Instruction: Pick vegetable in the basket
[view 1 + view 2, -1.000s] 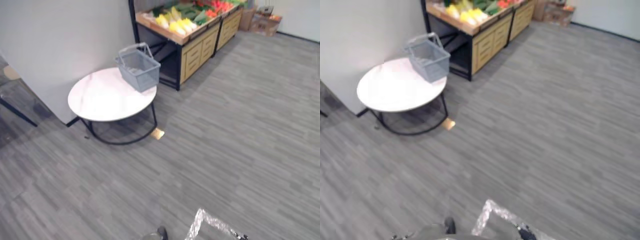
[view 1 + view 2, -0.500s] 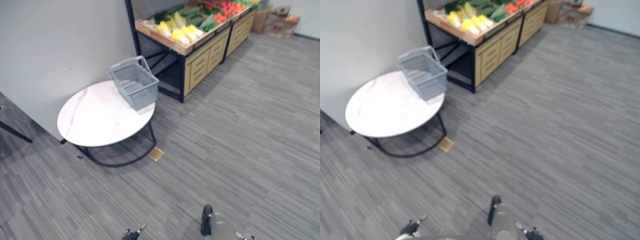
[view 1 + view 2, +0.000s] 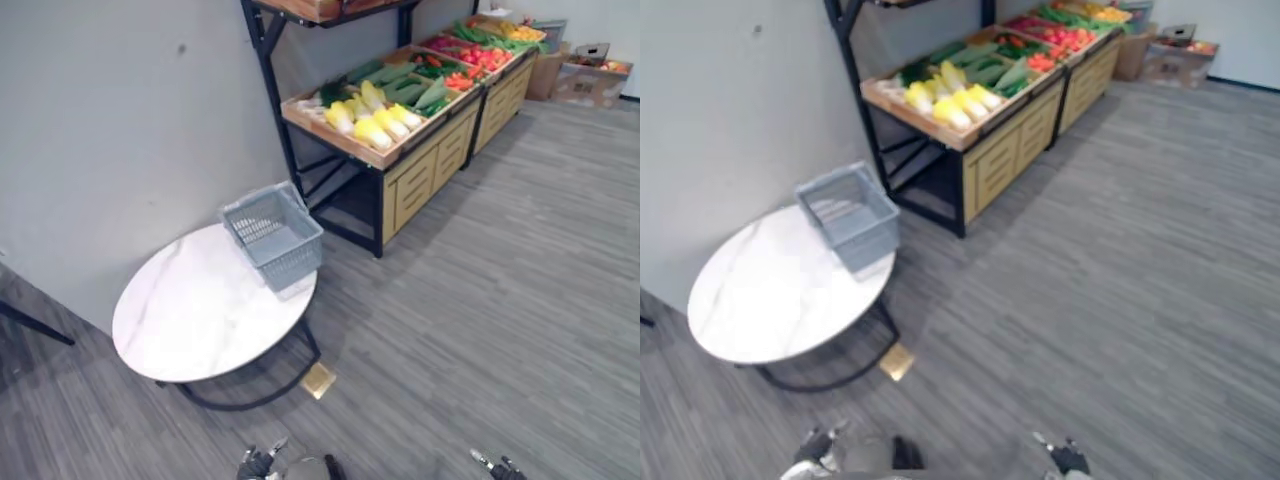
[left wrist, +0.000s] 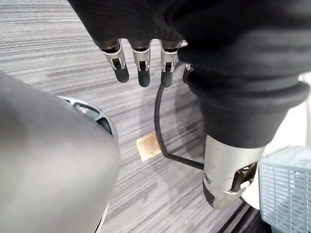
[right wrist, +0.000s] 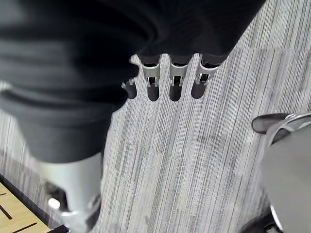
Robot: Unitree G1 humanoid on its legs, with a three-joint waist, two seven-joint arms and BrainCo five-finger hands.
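From where I stand, the grey basket [image 3: 273, 234] sits on the round white table [image 3: 190, 320], at the table's far right edge, the side nearest the produce stand [image 3: 425, 175]. The table is drawn up close to the grey wall [image 3: 120, 130]. The vegetables lie in the stand's sloping top trays. The yellow-white cabbages [image 3: 370, 120] are at the near end, the green vegetables [image 3: 400, 85] are just behind them, and the red vegetables [image 3: 465, 75] are further along toward the far end. The basket and the stand are apart, with a strip of grey floor [image 3: 500, 300] between them. A small tan square [image 3: 319, 380] lies on the floor by the table's near right edge. Some cardboard boxes [image 3: 585, 75] sit on the floor past the stand's far end. The robot's left hand [image 4: 140, 68] hangs low over the floor, fingers straight and loose, thumb apart, with nothing in it. Its right hand [image 5: 172, 82] hangs the same way, fingers relaxed and holding nothing. Both hands are well short of the table and the stand.
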